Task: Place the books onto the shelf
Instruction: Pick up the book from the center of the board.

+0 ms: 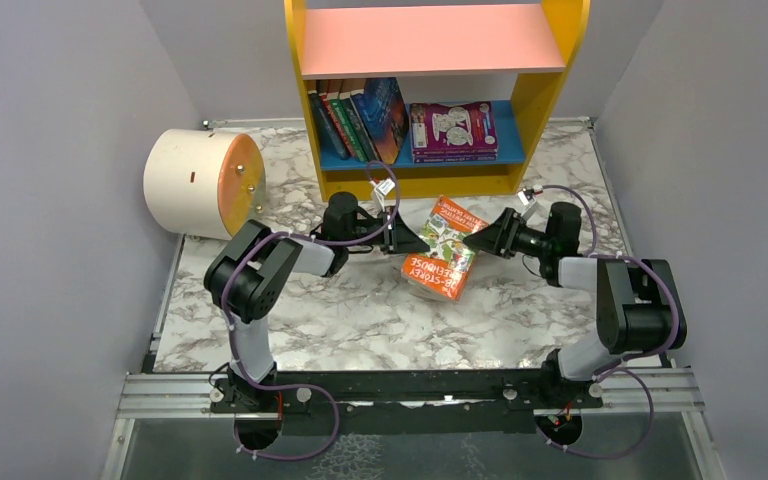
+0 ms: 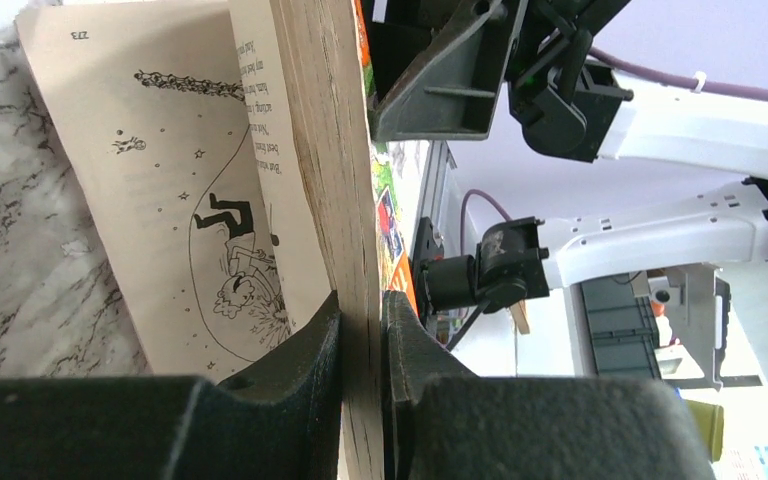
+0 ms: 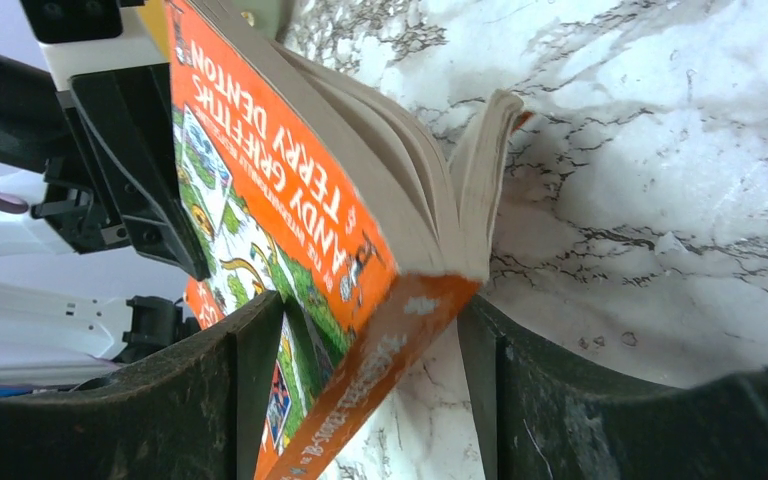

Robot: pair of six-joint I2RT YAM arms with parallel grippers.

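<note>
The marble table fills the floor of the top view, its near edge covered by the arm bases. At the far side the shelf is cut off by the frame above its pink board. A cream cylinder is laid on its side at the far left, well apart from the shelf.

On the blue lower board, several leaning books are stood at the left; their titles cannot be read. Beside them a purple book is laid flat on others, whose number cannot be counted.

The orange book is held tilted in front of the shelf, between the two arms. Whether its lower corner touches the table cannot be told.

The left gripper is pinched tight on a block of the orange book's pages, with loose leaves fallen away beside it. The right gripper is closing across the book's spine end, one finger on the cover, the other at the back; the far contact is partly hidden by fanned pages.
</note>
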